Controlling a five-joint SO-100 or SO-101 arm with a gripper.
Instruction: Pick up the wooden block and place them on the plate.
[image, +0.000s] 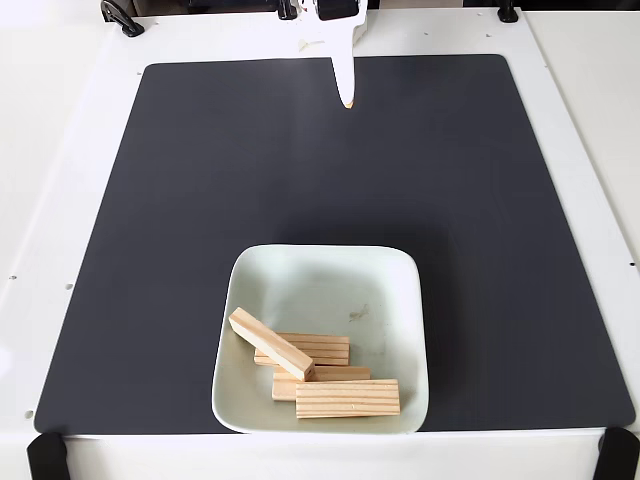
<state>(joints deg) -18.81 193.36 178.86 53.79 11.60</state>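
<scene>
- Gripper (347, 100) at top of fixed view, over far edge of mat (150, 250); white finger tapering down to a small orange tip.
- Fingers look pressed together into one point, nothing between them; cannot tell for certain from this angle whether fully clenched.
- Nothing carried. Well apart from all task things.
- From gripper, straight down the view: bare mat, then plate (395, 270) near the front edge, roughly in line with the gripper, slightly left of it.
- Four blocks, all inside plate, bunched in its near-left part.
- Top block (270, 343): lying slantwise, long axis from upper left to lower right, resting across the ones beneath.
- Second block (318, 348): long axis left-right, partly under the slanted one.
- Third block (335, 376): long axis left-right, mostly covered, between second and front.
- Front block (347, 398): long axis left-right, close to plate's near rim.
- No block seen loose on the mat.
- Judgement: placing looks finished; arm appears parked or retreating, no grasp left to line up.
- If any further move called for: target direction straight toward the near edge, away from arm base.
</scene>
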